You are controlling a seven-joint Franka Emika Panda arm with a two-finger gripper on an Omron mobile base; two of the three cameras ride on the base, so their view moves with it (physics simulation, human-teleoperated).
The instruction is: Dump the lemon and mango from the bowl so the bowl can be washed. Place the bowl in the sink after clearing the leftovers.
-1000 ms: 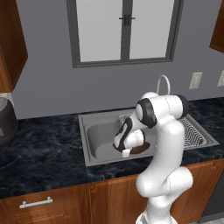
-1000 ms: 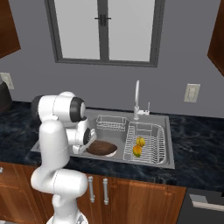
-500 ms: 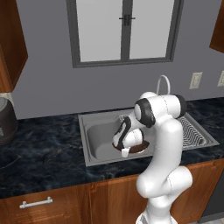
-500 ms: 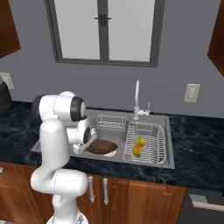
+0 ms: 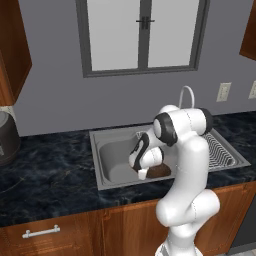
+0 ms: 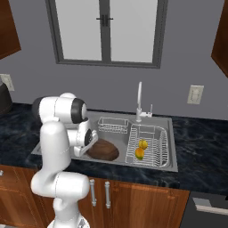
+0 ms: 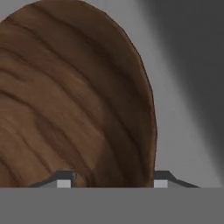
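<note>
Bowl [image 6: 103,150]: you see it lying in the sink [image 6: 158,160] basin.
Gripper [image 7: 113,178]: tips parted astride bowl rim; whether gripping, you cannot tell.

White Franka arm [image 5: 187,165], glossy smooth shell, fat rounded cylindrical links. Dark grey-black bands at the joints, one big dark ring at the top elbow joint [image 6: 78,111]. Bulbous white base column [image 5: 186,210], widest at lower segment, narrowing into a foot at the bottom edge. Wrist link white with a black curved strip along it. End effector [image 5: 142,173] small, white body with dark underside. Two finger tips [image 7: 65,178] grey, blocky, light square pad faces, angled dark shoulders. No cables, screws or markings can be made out.
</note>
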